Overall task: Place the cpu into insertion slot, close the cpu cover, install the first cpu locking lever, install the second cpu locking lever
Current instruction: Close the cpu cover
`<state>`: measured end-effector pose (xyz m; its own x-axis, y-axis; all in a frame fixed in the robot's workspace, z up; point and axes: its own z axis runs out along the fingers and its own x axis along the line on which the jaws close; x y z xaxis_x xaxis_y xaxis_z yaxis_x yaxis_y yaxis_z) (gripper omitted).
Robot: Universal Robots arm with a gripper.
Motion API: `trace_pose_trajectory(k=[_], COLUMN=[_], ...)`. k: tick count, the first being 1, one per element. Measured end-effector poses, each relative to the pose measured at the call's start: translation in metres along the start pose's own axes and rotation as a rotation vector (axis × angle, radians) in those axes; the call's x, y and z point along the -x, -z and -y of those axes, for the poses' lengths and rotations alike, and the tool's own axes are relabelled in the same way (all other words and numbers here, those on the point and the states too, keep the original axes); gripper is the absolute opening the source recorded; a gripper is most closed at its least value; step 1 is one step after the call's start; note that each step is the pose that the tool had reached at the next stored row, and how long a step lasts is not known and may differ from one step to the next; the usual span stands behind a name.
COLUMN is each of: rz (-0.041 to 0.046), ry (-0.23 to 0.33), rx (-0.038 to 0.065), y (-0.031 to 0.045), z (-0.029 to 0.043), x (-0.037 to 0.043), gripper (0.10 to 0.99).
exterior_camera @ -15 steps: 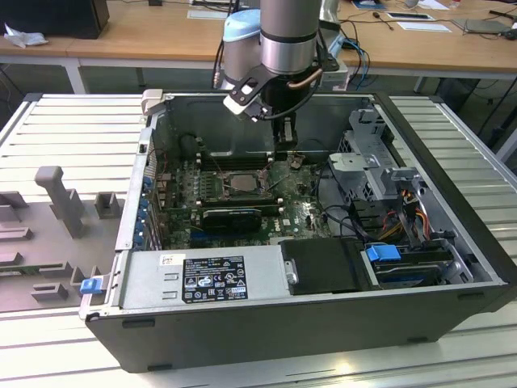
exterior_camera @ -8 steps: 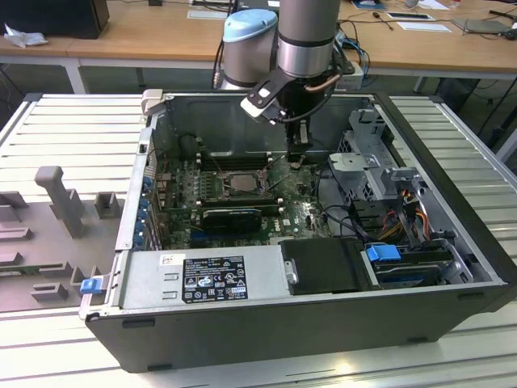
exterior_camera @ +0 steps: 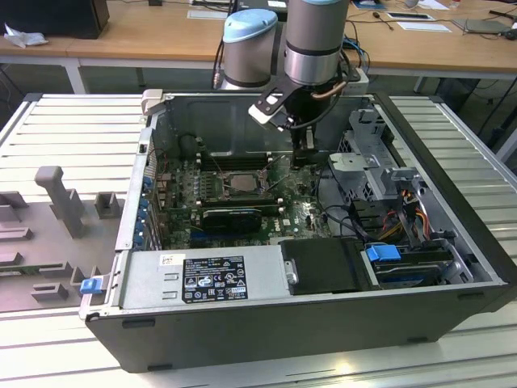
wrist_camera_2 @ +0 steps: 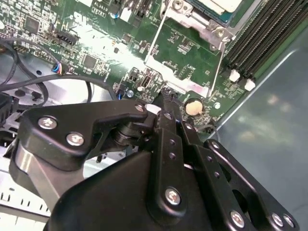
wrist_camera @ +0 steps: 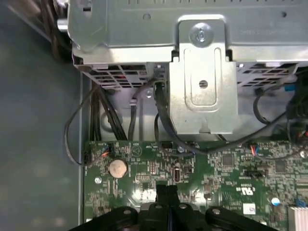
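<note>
In the exterior view my gripper point(exterior_camera: 303, 158) reaches down into the open computer case, to the exterior view's right of the insertion slot point(exterior_camera: 241, 183). Its black fingers are shut with nothing between them in both wrist views point(wrist_camera_2: 166, 96) point(wrist_camera: 167, 191). In the second wrist view the cpu point(wrist_camera_2: 221, 4) lies pale in the insertion slot point(wrist_camera_2: 202, 17). The cpu cover point(wrist_camera_2: 175, 77) is swung open off the slot, and green board shows through its cut-out. The fingertips sit at the cover's free edge; I cannot tell whether they touch it.
Long black memory slots point(wrist_camera_2: 260, 38) run beside the socket. A coin battery point(wrist_camera: 118, 167) sits close to the fingertips. A grey metal drive cage point(wrist_camera: 202, 72) and black cables point(wrist_camera: 161, 115) stand beyond the board. A black card point(exterior_camera: 230, 217) and the power supply point(exterior_camera: 202, 279) lie nearer the case front.
</note>
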<state>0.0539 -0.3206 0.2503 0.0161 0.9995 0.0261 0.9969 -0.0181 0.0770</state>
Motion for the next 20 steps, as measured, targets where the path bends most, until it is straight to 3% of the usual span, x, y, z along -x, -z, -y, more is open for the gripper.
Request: trace_pose_trajectory(k=[3, 7, 20], rz=[0.0008, 0.0006, 0.0001], ry=[-0.001, -0.001, -0.001], rx=[-0.031, -0.031, -0.031], y=[-0.0002, 0.0, 0.0007], z=[0.0004, 0.007, 0.0165], x=[0.0, 0.0002, 0.0003], gripper=[0.106, 0.106, 0.106])
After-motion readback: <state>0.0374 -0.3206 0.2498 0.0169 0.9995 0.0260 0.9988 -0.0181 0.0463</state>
